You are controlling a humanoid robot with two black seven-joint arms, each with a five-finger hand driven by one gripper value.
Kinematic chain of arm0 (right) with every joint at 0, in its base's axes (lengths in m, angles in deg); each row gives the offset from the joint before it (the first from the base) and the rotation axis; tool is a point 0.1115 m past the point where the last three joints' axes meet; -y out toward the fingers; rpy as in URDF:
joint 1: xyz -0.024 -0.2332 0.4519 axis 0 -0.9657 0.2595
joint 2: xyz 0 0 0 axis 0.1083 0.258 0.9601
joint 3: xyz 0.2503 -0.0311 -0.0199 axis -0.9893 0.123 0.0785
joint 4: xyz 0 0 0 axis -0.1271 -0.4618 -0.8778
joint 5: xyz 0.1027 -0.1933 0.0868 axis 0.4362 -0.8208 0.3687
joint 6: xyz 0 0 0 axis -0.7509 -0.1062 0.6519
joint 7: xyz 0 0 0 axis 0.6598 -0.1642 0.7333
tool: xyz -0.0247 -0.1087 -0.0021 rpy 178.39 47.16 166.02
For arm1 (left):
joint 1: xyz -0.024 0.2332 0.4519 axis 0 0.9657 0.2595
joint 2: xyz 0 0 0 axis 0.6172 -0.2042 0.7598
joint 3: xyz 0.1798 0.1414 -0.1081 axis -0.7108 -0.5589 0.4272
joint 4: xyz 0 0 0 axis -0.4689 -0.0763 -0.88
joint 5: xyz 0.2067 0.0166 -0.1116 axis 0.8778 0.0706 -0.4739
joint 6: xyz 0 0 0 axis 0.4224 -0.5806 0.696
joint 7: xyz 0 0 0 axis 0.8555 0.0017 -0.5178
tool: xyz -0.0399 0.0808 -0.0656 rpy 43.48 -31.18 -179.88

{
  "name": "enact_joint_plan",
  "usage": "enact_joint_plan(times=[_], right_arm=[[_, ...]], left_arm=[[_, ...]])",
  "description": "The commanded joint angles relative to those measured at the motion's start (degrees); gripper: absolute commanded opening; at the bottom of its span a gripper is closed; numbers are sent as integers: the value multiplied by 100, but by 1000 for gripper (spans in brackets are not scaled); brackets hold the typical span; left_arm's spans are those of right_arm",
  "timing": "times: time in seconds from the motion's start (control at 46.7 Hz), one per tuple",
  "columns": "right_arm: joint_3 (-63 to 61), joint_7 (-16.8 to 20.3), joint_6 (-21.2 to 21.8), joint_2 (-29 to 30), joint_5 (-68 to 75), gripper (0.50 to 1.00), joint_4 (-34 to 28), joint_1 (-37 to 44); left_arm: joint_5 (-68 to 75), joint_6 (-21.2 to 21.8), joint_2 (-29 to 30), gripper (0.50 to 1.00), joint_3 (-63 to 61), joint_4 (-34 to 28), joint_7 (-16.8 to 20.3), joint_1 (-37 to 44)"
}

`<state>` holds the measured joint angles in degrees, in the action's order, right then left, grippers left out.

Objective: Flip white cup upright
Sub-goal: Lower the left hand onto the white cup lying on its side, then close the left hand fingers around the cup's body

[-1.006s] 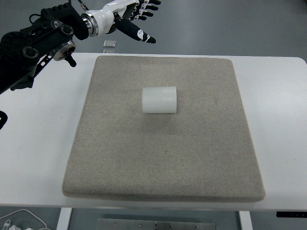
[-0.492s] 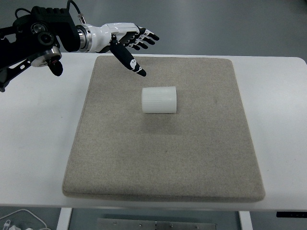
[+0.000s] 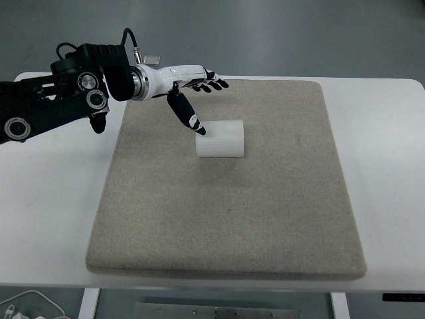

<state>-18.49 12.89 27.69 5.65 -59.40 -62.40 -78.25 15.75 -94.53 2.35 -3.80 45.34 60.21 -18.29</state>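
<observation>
My left hand (image 3: pixel 192 90) has come down and forward since a second ago. Back then it hung beyond the far left corner of the mat, over the bare table edge and the floor behind; half a second ago it had swung in over the mat's far edge; now it sits lower over the mat (image 3: pixel 226 226), with my arm stretched in from the left across the white table (image 3: pixel 46 199). My thumb has dropped the most, closing the gap to the cup.

The white cup (image 3: pixel 221 138) has not moved. It lies on its side a little beyond the middle of the mat, its long axis running left to right. I cannot tell which end is the open mouth. It is just to the right of and nearer to me than my palm, directly under the reach of my thumb.

My hand is open and holds nothing. The four black-tipped fingers (image 3: pixel 211 82) are extended together and point right, over the far part of the mat, well clear of the cup. The thumb (image 3: pixel 188 114) is splayed wide away from them and angles down toward the cup's upper left edge; its tip sits right at that edge, and from this steep view I cannot tell whether it touches or hovers just above.

A small grey object (image 3: pixel 152 60) is just beyond the table's far edge, behind my wrist.
</observation>
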Motion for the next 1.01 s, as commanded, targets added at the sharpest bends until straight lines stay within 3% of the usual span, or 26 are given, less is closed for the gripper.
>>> enact_joint_plan(times=[0.0, 0.321, 0.984], right_arm=[[2, 0, 0, 0, 0, 928, 0, 0], [2, 0, 0, 0, 0, 928, 0, 0], [2, 0, 0, 0, 0, 928, 0, 0]], left_arm=[[140, 7, -94, 984, -8, -14, 2, 30], [957, -2, -700, 984, -17, -418, 37, 215], [1265, -11, -1316, 975, -78, -954, 73, 294]])
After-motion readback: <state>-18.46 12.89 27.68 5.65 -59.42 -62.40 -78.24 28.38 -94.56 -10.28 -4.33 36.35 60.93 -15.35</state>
